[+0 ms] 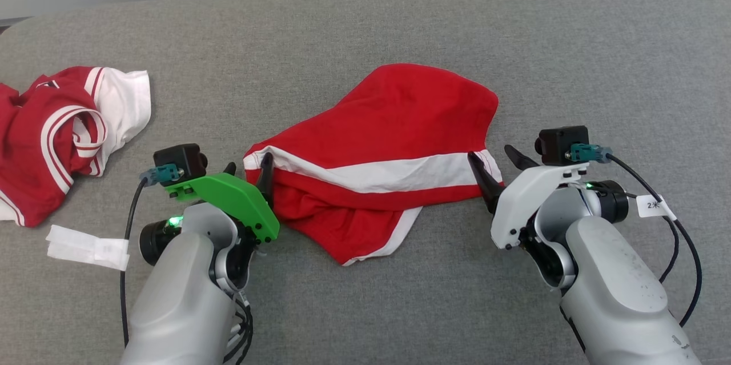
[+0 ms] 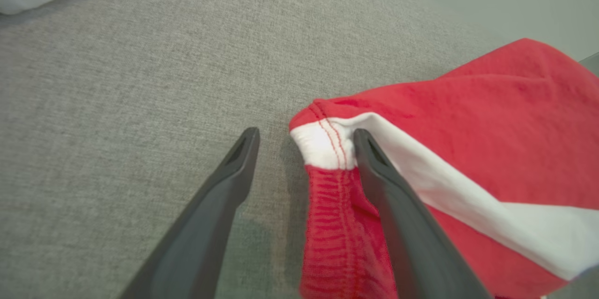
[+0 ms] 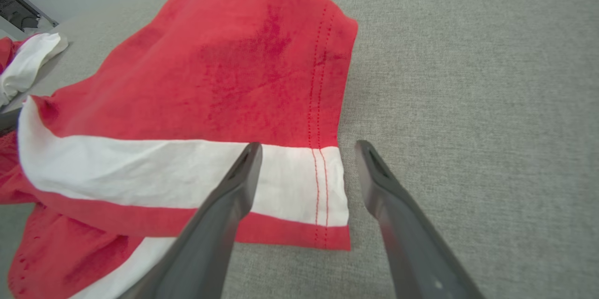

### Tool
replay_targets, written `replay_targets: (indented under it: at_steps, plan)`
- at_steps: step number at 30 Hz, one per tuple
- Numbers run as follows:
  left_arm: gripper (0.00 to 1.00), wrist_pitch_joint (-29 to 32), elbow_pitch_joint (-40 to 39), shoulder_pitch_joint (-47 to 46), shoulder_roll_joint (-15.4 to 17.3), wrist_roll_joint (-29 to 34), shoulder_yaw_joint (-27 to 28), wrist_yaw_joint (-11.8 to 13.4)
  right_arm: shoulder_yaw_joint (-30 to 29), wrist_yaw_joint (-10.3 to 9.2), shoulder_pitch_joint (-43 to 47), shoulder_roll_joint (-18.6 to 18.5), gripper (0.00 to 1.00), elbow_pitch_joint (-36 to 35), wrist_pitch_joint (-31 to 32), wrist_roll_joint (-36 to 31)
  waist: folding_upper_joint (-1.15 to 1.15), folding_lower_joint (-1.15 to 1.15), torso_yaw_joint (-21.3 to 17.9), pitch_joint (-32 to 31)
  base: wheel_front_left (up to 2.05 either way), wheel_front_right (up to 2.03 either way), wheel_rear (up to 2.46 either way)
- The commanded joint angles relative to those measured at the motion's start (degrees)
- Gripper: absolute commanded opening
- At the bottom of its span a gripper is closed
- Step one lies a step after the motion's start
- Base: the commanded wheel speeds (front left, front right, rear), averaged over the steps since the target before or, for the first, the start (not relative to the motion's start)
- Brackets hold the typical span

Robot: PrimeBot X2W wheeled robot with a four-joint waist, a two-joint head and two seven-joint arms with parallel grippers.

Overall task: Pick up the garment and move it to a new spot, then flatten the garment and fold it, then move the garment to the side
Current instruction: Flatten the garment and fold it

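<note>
Grey fabric surface (image 1: 365, 28) spreads under me. At centre lies the red garment (image 1: 388, 131) with a white stripe; a second red-and-white garment (image 1: 51, 136) sits at nine o'clock. My left pincer (image 1: 248, 162) and right pincer (image 1: 490, 152) stand wide, straddling the stripe's ends, gripping nothing. At four o'clock a cable tag (image 1: 653, 205) reads "2" and a star-like mark.

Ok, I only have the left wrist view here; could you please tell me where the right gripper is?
Observer: The right gripper is open at the opposite end of the red shorts, one finger over the white stripe and the other over bare fabric.
Operator: Thanks. Is anything else lying nearby?
Observer: Yes, a second red-and-white garment lies crumpled to the left of the left gripper.
Operator: Anything closer in?
Observer: A white paper strip lies beside the left arm.
</note>
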Motion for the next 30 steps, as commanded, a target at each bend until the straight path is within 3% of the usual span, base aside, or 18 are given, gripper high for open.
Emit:
replay_targets:
  at_steps: [1, 8, 9, 11, 30]
  plan:
    - [1.00, 0.3, 0.0, -0.6, 0.2, -0.8, -0.7, 0.5, -0.2, -0.08, 0.8, -0.3, 1.00, -0.3, 0.2, 0.2, 0.00, 0.00, 0.0, 0.0, 0.00, 0.00, 0.00]
    - [1.00, 0.6, -0.6, -1.0, 0.2, -3.3, -2.0, 1.2, 0.0, -0.08, 1.8, -0.7, 1.00, -1.4, 1.0, 0.4, 0.00, 0.00, -0.2, -0.1, 0.00, 0.00, 0.00]
    - [0.76, 0.4, -0.7, -1.1, 0.2, -3.4, -2.1, 1.0, 0.3, -0.08, 2.0, -0.6, 1.00, -1.6, 1.4, 0.8, 0.00, 0.00, -0.2, -0.1, 0.00, 0.00, 0.00]
    - [0.00, 0.2, -1.0, -1.3, 0.2, -3.6, -2.5, 0.5, 0.9, -0.08, 2.4, -0.2, 1.00, -2.2, 2.5, 2.5, 0.00, 0.00, -0.2, 0.1, 0.00, 0.00, 0.00]
    - [0.00, -2.7, -0.5, 0.2, 0.2, -5.4, -7.1, -0.1, -2.2, -0.08, 1.9, 1.4, 1.00, -1.0, 7.4, 7.4, 0.00, 0.00, 1.4, 0.5, 0.00, 0.00, 0.00]
